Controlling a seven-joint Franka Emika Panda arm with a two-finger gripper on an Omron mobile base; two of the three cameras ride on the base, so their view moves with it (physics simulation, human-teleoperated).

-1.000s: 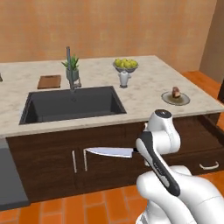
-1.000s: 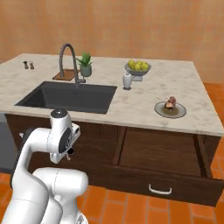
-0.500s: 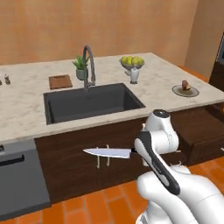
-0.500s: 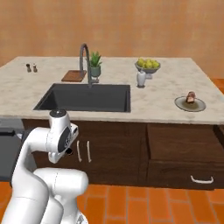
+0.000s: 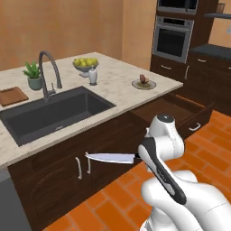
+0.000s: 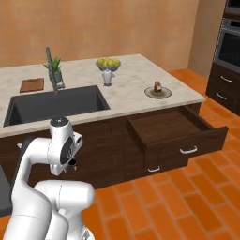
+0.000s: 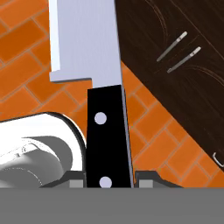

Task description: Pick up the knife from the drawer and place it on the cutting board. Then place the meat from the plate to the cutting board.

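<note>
Claw (image 7: 109,177) clamped on knife (image 5: 109,157) by its handle, out of the drawer (image 6: 180,131); board (image 5: 12,95) far off beyond; meat (image 5: 143,79) unmoved on plate (image 5: 144,84); 2 placements left.

the knife (image 5: 110,157), silver blade and black riveted handle, was held level in front of the cabinet fronts, well below the desk top, its handle clamped in the tool (image 7: 109,177). the drawer (image 6: 176,132) stood pulled open. the meat (image 6: 158,87) sat on the plate (image 6: 151,94). the cutting board (image 6: 32,85) lay flat beside the sink.
</note>
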